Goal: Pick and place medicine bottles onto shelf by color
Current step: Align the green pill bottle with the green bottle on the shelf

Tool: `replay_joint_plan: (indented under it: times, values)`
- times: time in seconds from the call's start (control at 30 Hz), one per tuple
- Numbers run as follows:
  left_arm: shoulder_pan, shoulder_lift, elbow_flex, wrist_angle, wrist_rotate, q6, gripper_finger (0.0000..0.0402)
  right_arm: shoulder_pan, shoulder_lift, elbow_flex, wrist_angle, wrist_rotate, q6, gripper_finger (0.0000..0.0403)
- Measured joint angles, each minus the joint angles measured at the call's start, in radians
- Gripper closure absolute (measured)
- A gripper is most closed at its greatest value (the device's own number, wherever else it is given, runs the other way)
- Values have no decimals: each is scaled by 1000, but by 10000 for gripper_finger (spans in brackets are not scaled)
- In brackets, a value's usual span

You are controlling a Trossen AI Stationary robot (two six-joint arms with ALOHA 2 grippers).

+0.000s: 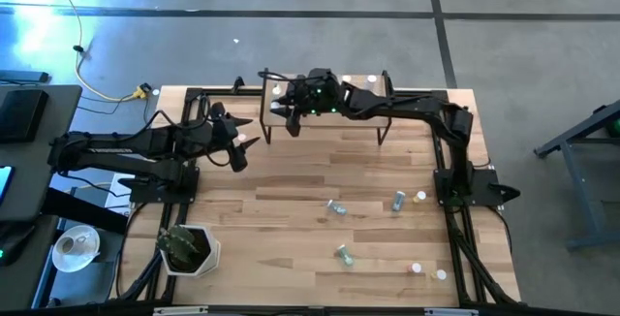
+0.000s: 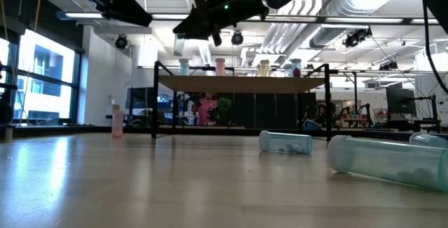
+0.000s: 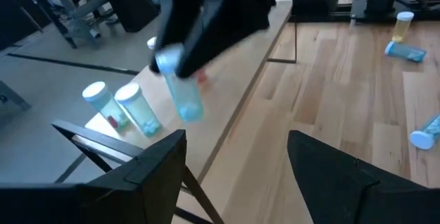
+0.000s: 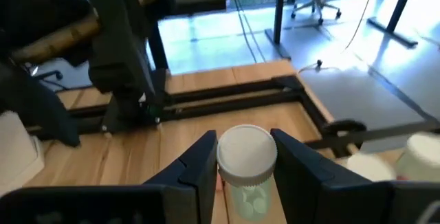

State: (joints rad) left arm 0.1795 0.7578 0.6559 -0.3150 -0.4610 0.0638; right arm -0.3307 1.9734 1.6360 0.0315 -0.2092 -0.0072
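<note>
**Caller:** Start from above. Where are you?

**Me:** From overhead, my right gripper (image 1: 288, 112) is out over the left end of the shelf (image 1: 358, 110), which stands at the table's (image 1: 291, 185) far edge. My left gripper (image 1: 244, 143) hangs just off the shelf's left side, above a standing bottle. Loose medicine bottles (image 1: 336, 207) lie scattered on the right half of the tabletop, with more near the front right corner.

**Caller:** And from table level?

**Me:** The shelf shows as a raised board on black legs, a row of bottles standing on top. A pink bottle (image 2: 117, 122) stands on the table at the left. Two teal ones lie on their sides in the foreground; the nearer one (image 2: 388, 161) looms large.

**Caller:** Left wrist?

**Me:** My left fingers (image 3: 148, 159) are spread wide, nothing between them. Ahead, my right claw carries a pale blue bottle (image 3: 180, 93) just above the shelf board, beside two similar bottles already standing there (image 3: 120, 107).

**Caller:** Right wrist?

**Me:** Narrow grip, my fingers (image 4: 199, 162) pressed on either side of that white-capped bottle, cap towards the camera.
</note>
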Motion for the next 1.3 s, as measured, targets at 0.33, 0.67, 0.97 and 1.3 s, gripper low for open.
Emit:
replay_joint_plan:
  times: [0.33, 0.67, 0.97, 1.3]
  values:
    - [0, 0, 0, -1, 0, -8, 161, -17, 42, 0, 16, 7, 7, 295]
    - [0, 0, 0, 4, 1, -8, 161, -28, 42, 61, -42, 17, -4, 295]
    - [0, 0, 0, 4, 4, -10, 161, -23, 58, 102, -65, 24, -20, 295]
    - [0, 0, 0, -6, 5, -10, 161, -30, 108, 100, -77, 44, 7, 295]
